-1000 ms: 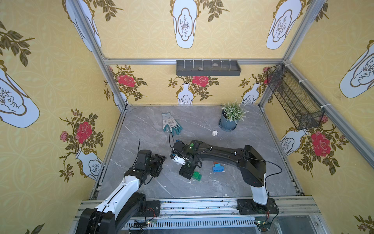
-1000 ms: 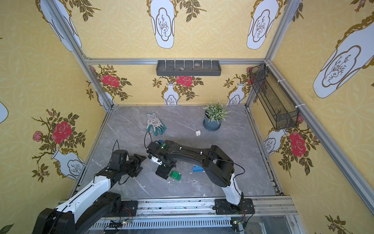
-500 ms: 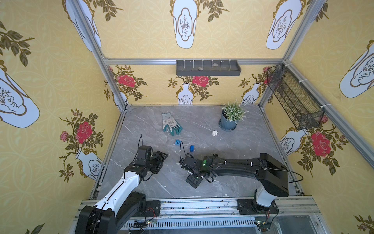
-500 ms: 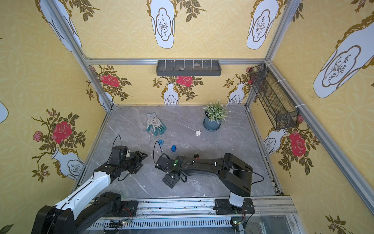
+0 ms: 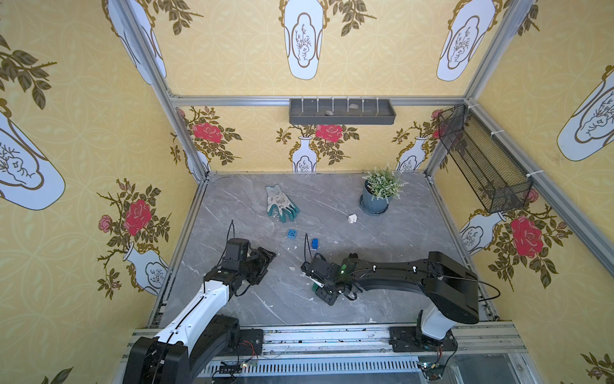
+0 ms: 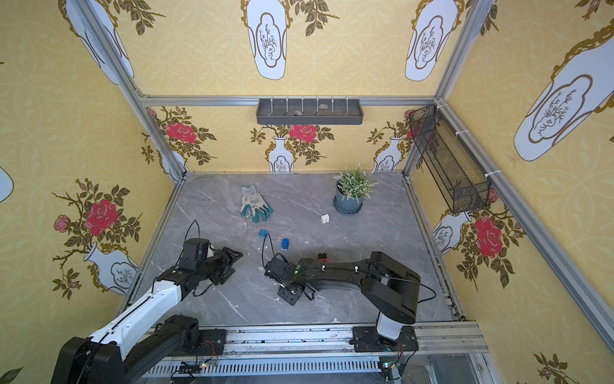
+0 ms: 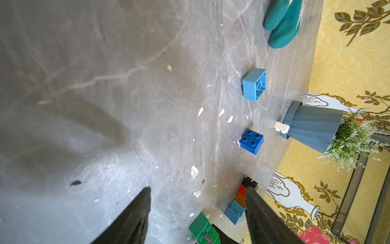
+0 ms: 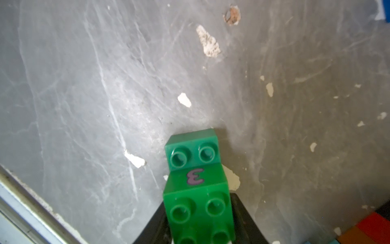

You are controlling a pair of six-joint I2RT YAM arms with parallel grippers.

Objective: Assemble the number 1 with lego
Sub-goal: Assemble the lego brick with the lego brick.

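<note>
My right gripper (image 8: pixel 199 230) is shut on a green lego brick (image 8: pixel 196 190) marked with a purple 3, low over the table near the front. In a top view only a sliver of that green brick (image 5: pixel 315 288) shows under the right gripper (image 5: pixel 321 291). A joined row of black, red, orange-brown and light blue bricks (image 7: pixel 237 206) lies beside it, mostly hidden under the right arm. A light blue brick (image 5: pixel 292 233), a blue brick (image 5: pixel 314 243) and a white brick (image 5: pixel 352 218) lie apart further back. My left gripper (image 7: pixel 198 191) stands open and empty at the left.
A grey and teal glove (image 5: pixel 280 204) and a potted plant (image 5: pixel 378 192) sit towards the back. A grey tray (image 5: pixel 342 113) hangs on the back wall and a mesh basket (image 5: pixel 481 159) on the right wall. White flecks dot the table (image 5: pixel 382 239).
My right arm has swung toward the front and sunk lower, uncovering the two blue bricks. Its jaws have closed in on the green brick. The left arm has barely shifted.
</note>
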